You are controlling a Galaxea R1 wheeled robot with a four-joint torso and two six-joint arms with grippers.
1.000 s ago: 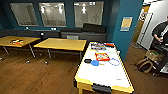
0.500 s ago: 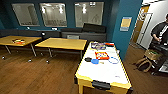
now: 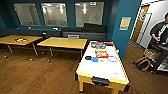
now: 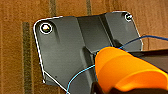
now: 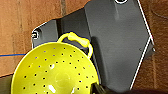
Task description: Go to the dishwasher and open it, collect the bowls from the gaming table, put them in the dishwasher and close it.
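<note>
Lime-yellow perforated bowl point(image 5: 56, 72) at right wrist, seemingly carried; fingers' state: cannot tell. Orange object point(image 4: 125, 68) at left wrist, likewise unclear. Black bowl point(image 3: 88, 57) and blue bowl point(image 3: 94, 59) on gaming bench point(image 3: 100, 68) ahead, near game boxes point(image 3: 101, 53). Collection partly done; loading dishwasher remains.

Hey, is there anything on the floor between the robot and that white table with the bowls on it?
Nothing visible. Bare wood floor runs up to the white-topped table, where the black bowl and blue bowl sit. The yellow-orange tables stand off to the side.
</note>
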